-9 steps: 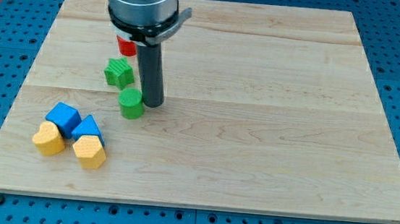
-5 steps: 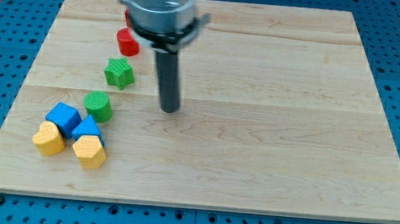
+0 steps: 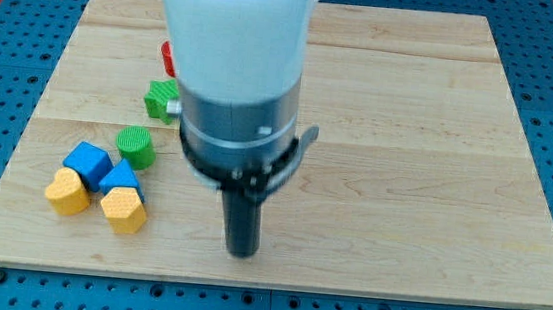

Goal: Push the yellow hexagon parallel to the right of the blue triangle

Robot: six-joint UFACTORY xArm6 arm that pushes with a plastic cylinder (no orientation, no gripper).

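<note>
Right of yellow hexagon point(image 3: 124, 209) | my tip point(image 3: 242, 253), well apart | dark rod fitted

You'll find the yellow hexagon point(image 3: 124, 209) near the board's lower-left corner, lying flat with its plain face up and its orange-yellow sides showing. It touches the blue triangle point(image 3: 121, 177), which sits just above it, toward the view's top. The triangle is a bright blue wedge, also flat on the wood. So the hexagon lies below the triangle, slightly to the view's right of it, not level with it.
</note>
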